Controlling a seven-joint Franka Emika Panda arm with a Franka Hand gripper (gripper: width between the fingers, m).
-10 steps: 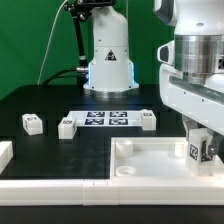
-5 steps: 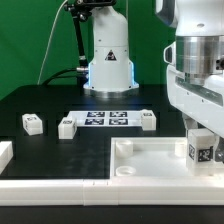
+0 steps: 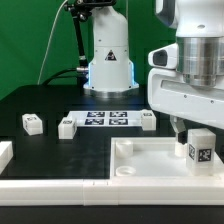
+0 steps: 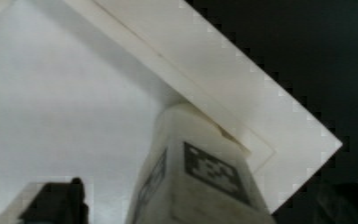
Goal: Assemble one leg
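Observation:
A leg (image 3: 200, 150) stands upright in the corner of the large white panel (image 3: 140, 165) at the exterior view's right, its tag facing the camera. My gripper (image 3: 196, 126) hangs just above it, open, with one finger (image 3: 177, 125) showing beside the leg's top. In the wrist view the leg (image 4: 202, 170) rises between the two dark fingertips (image 4: 55, 200), with a gap on each side, against the panel's corner rim (image 4: 247, 90). Three more legs lie on the black table: one (image 3: 33, 123), one (image 3: 67, 127) and one (image 3: 148, 120).
The marker board (image 3: 105, 119) lies between the loose legs. The arm's white base (image 3: 108, 60) stands behind it. Another white part (image 3: 5, 155) sits at the exterior view's left edge. The panel's raised front rim (image 3: 60, 185) runs along the front.
My gripper has opened, turned around the leg and shifted slightly toward the exterior view's left. The leg stays standing in the panel's corner, now free of the fingers.

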